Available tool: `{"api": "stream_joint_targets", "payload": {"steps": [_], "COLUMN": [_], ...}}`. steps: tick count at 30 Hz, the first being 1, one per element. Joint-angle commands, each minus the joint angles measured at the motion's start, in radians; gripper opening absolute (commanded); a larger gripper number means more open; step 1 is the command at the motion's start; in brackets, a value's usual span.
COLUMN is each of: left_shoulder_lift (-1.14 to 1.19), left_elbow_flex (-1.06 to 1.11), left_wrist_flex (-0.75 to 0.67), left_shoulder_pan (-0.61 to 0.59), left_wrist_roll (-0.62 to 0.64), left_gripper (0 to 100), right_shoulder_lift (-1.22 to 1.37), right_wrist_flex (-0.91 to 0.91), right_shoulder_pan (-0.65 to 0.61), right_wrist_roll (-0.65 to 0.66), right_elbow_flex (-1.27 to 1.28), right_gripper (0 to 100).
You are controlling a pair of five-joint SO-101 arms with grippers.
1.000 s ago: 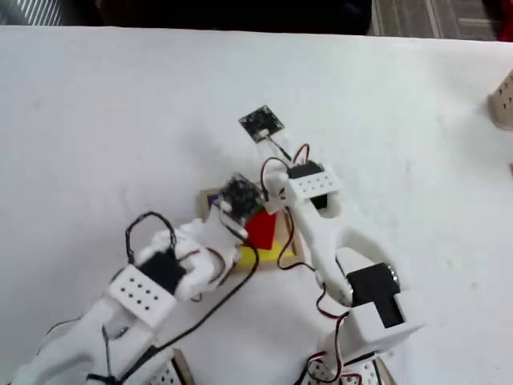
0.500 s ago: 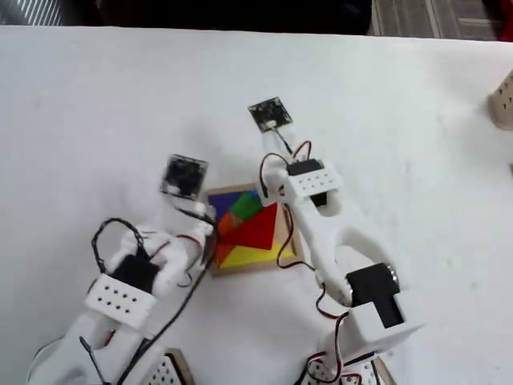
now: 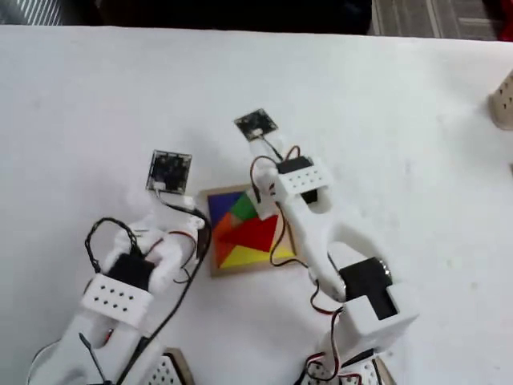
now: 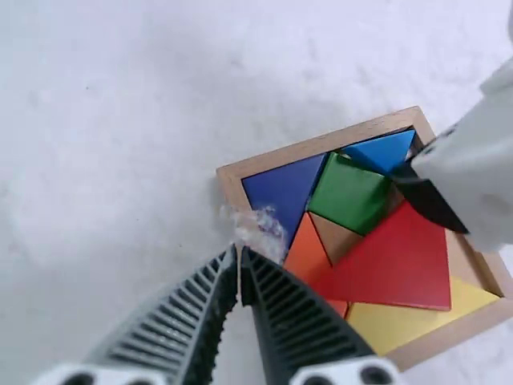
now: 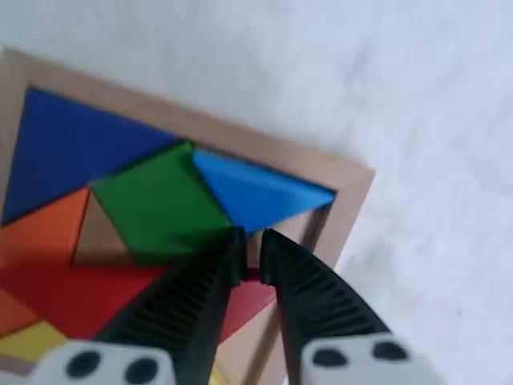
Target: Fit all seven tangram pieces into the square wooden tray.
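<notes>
White table [image 3: 96, 96] holds the tray [image 4: 321, 147]; left claw [image 4: 239, 255], together, hangs just beside it, right claw [image 5: 250, 241], together, above its pieces.

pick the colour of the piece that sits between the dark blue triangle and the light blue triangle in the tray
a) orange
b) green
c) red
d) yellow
b: in the left wrist view the green square lies along the tray rim, with the dark blue triangle on one side and the light blue triangle on the other.
</notes>
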Motion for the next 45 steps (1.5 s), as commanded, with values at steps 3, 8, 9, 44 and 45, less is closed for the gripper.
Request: {"api": "stream_joint_targets", "payload": {"steps": [3, 8, 9, 44, 45], "left_shoulder_lift": [-0.019, -0.019, -0.018, -0.024, -0.024], "left_elbow_flex": [-0.008, -0.008, -0.008, -0.021, -0.021], "left_wrist_flex": [-0.005, -0.011, -0.011, -0.069, -0.069], "left_shoulder_pan": [0.018, 0.016, 0.016, -0.131, -0.131], "left_wrist_roll": [0.009, 0.009, 0.009, 0.018, 0.017], "left_gripper": [4, 4, 4, 4, 4], "right_shoulder_lift": [-0.001, -0.041, -0.071, -0.174, -0.179], "right_wrist_flex": [0.131, 0.193, 0.193, -0.153, -0.153], "right_shoulder_pan": [0.001, 0.016, 0.024, -0.131, -0.110], "right_wrist_roll": [0.025, 0.023, 0.017, -0.203, -0.184], "right_elbow_flex": [-0.025, -0.031, -0.028, 0.170, 0.170], "right_gripper": [3.7, 1.7, 1.8, 2.1, 2.1]}}
